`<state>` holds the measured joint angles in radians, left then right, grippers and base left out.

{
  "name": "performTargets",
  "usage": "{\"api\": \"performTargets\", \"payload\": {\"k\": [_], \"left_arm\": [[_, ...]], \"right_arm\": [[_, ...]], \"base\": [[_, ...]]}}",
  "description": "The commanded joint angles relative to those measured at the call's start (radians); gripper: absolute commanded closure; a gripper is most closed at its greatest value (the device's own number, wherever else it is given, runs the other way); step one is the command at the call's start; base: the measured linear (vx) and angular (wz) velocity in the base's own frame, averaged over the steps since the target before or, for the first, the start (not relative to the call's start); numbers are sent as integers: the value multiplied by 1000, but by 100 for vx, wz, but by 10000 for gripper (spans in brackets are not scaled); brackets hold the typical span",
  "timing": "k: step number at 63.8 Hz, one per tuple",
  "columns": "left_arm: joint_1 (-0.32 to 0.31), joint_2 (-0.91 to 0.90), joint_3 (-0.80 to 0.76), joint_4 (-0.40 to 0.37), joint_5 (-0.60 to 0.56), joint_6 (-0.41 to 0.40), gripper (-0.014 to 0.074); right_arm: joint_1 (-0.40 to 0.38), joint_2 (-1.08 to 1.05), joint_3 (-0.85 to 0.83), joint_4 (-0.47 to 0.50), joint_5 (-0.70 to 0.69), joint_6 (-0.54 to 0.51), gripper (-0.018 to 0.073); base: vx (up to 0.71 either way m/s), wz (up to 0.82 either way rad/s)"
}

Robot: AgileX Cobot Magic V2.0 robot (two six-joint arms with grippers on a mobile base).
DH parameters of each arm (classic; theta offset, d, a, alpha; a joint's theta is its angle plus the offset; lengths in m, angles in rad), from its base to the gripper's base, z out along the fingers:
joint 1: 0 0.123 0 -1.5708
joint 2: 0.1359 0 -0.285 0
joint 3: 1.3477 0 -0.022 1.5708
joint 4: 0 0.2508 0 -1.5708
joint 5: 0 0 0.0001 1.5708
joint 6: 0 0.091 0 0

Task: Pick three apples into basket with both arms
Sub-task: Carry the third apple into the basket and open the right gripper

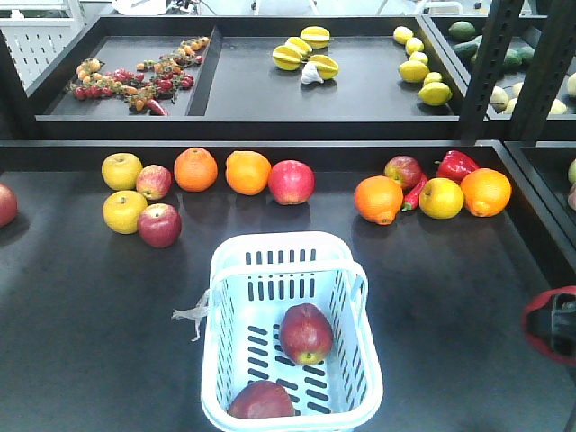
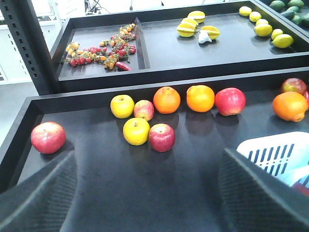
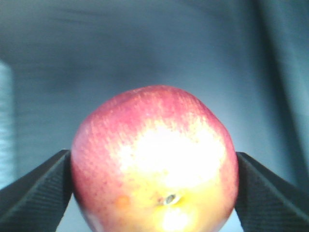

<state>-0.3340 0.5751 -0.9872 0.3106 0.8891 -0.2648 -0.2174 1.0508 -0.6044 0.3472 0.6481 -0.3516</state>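
Third apple (image 3: 154,159) clamped in right pincer (image 3: 154,193); left pincer (image 2: 147,193) wide, empty — next: carry to basket (image 1: 355,297) at 9 o'clock, release.

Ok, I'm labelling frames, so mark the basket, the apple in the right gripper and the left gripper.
basket (image 1: 283,255): front view, far rim.
held apple (image 3: 154,159): right wrist view, middle of its skin.
left gripper (image 2: 147,193): left wrist view, midway between fingertips.

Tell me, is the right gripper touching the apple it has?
Touching. In the right wrist view the right gripper has both black fingers pressed against the sides of the apple, with no gap showing on either side.
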Motion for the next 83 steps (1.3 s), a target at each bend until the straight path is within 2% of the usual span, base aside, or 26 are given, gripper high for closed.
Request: {"api": "performTargets", "payload": {"k": [1,9,17,31,36,41,47,60,83], "left_arm": [[0,4,-28,13,-62,-10,27],[0,4,-28,13,-62,-10,27],[0,4,-28,13,-62,-10,27],[0,4,-28,13,-62,-10,27],[0,4,-28,13,-62,-10,27],[0,4,-28,13,-62,-10,27],[0,4,-28,13,-62,-10,27],[0,4,-28,13,-62,-10,27],[0,4,-28,13,-62,-10,27]], "right_arm": [[-1,-86,6,209,25,-178,283],[-1,-152,63,445,98,-393,283],[-1,-192,103,633,165,-526,283],[-1,-206,102,806,242,-682,283],[3,-200,102,840,261,-729,283],[51,-193,102,845,250,-765,283],[148,-177,102,829,188,-799,283],[354,-134,102,818,-61,-815,283],[669,141,35,824,-335,-858,281]], "base": [[0,0],[0,0],[0,0],[0,0],[0,0],[0,0],[0,0],[0,0],[0,0]]}}
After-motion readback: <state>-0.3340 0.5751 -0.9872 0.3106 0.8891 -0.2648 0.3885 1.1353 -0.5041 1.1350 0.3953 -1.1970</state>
